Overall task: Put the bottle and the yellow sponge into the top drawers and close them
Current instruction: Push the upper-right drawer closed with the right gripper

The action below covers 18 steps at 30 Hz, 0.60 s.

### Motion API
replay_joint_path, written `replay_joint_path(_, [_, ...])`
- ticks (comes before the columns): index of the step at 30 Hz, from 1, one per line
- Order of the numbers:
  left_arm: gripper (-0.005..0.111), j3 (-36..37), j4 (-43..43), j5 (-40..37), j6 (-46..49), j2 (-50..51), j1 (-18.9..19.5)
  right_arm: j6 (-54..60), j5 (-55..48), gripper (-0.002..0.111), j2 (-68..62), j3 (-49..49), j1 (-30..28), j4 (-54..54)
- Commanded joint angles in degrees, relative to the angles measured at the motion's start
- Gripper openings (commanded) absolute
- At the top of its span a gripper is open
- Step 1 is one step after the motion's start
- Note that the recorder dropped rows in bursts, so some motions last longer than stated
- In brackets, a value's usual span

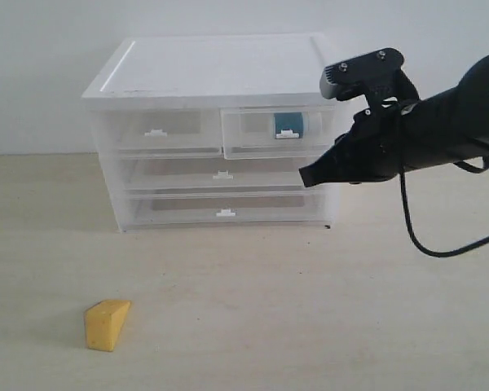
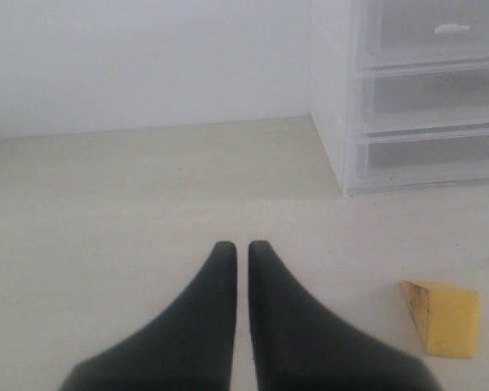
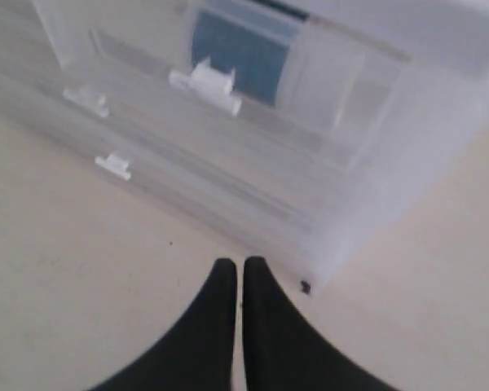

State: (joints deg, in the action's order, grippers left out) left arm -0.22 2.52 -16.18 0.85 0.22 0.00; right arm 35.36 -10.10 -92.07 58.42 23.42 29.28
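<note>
A: Yellow sponge lies on the desk, front left, well apart from the cabinet. And the tools?
B: Left tool is pinched to a narrow slit, holding nothing. The sponge sits near it on the desk, not touching.
A: Where is the bottle?
B: Inside the top right drawer; its teal label shows through the front. Right tool is narrow too and empty, its tip just below that drawer's right end, in front of the cabinet.
A: The top left drawer?
B: Pushed in. Whether the right one is fully in, I cannot tell.
</note>
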Motion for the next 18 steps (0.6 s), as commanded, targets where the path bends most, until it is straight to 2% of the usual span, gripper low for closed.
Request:
replay_joint_path(1, [0.004, 0.2, -0.5, 0.3, 0.1, -0.2, 0.1, -0.2, 0.4, 0.000, -5.3, 7.2, 0.5, 0.7])
replay_joint_path(7, [0.004, 0.2, -0.5, 0.2, 0.1, -0.2, 0.1, -0.3, 0.4, 0.000, -10.9, 15.2, 0.5, 0.7])
replay_joint_path(18, [0.004, 0.2, -0.5, 0.3, 0.1, -0.2, 0.1, -0.8, 1.4, 0.000, -13.5, 18.3, 0.5, 0.5])
